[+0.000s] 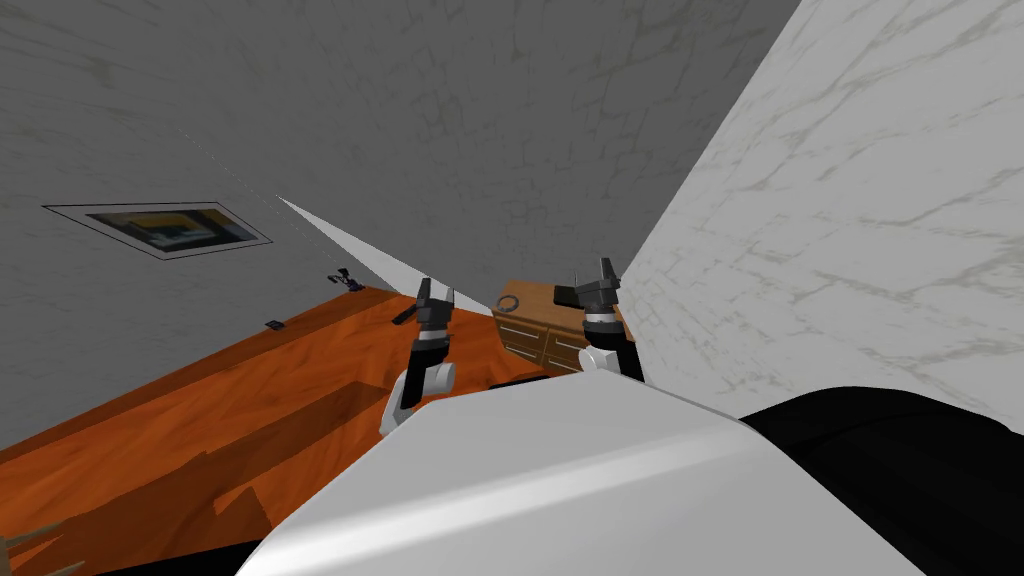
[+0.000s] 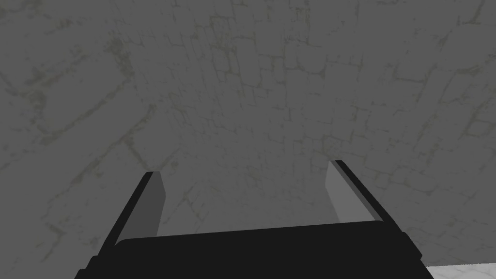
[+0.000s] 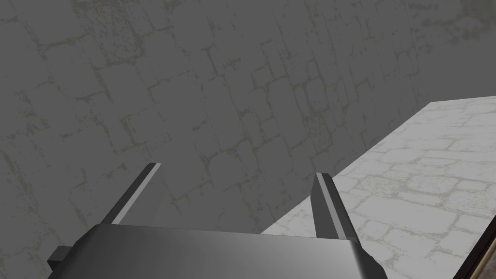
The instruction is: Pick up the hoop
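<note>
A small grey hoop (image 1: 509, 302) lies flat on top of a wooden chest of drawers (image 1: 545, 335) in the room's far corner. My left gripper (image 1: 436, 293) is held up over the floor, to the left of the chest, open (image 2: 244, 177) with nothing between its fingers. Raised beside the chest's right end, near the pale wall, my right gripper (image 1: 604, 270) is open (image 3: 237, 177) and empty too. The hoop sits between the two grippers in the head view, beyond both.
An orange wooden floor (image 1: 250, 400) stretches to the left. Small dark objects (image 1: 347, 281) lie on it near the grey wall. A framed picture (image 1: 160, 229) hangs on that wall. A pale marbled wall (image 1: 850, 220) stands close on the right.
</note>
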Robot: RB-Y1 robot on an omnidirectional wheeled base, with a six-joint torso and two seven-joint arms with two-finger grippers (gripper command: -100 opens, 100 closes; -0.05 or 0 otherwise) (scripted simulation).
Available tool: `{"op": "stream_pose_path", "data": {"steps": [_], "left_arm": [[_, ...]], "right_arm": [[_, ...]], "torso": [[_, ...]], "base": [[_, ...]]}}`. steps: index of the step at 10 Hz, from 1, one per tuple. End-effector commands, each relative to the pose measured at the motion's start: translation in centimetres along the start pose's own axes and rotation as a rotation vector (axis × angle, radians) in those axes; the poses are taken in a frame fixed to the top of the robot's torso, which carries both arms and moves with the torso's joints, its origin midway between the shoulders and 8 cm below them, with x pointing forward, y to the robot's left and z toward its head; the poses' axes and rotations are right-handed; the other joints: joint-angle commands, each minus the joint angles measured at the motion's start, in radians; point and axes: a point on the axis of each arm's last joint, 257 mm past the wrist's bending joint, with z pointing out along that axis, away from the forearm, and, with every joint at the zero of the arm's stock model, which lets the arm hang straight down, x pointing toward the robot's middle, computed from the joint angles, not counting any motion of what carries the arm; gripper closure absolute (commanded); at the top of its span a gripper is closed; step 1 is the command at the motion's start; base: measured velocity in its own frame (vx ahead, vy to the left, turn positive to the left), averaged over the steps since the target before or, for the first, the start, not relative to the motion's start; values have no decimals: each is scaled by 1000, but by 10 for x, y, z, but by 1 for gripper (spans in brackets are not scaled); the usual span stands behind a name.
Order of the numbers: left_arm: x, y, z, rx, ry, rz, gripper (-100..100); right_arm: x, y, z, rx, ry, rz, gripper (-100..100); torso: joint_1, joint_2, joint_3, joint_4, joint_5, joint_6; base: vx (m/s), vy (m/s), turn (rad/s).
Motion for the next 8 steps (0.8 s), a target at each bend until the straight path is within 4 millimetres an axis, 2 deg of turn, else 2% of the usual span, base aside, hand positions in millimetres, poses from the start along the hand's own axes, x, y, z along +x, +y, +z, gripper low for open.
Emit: {"op": "stream_pose_path", "data": {"steps": [1, 2, 3, 8], "left_arm": [[3, 11, 3, -30, 3, -20, -100], [5, 24, 9, -63, 11, -52, -100], [5, 25, 9, -69, 9, -52, -100], [13, 69, 27, -185, 21, -155, -100]], "right_arm": [[0, 0, 0, 0, 0, 0, 0], [0, 0, 0, 0, 0, 0, 0], [0, 0, 0, 0, 0, 0, 0], [0, 0, 0, 0, 0, 0, 0]], "torso": [[0, 0, 0, 0, 0, 0], [-1, 0, 0, 0, 0, 0], [-2, 0, 0, 0, 0, 0], [-3, -1, -1, 0, -1, 0]], "base": [[-6, 90, -55], [-4, 78, -85], [-1, 60, -50], [6, 70, -77]]}}
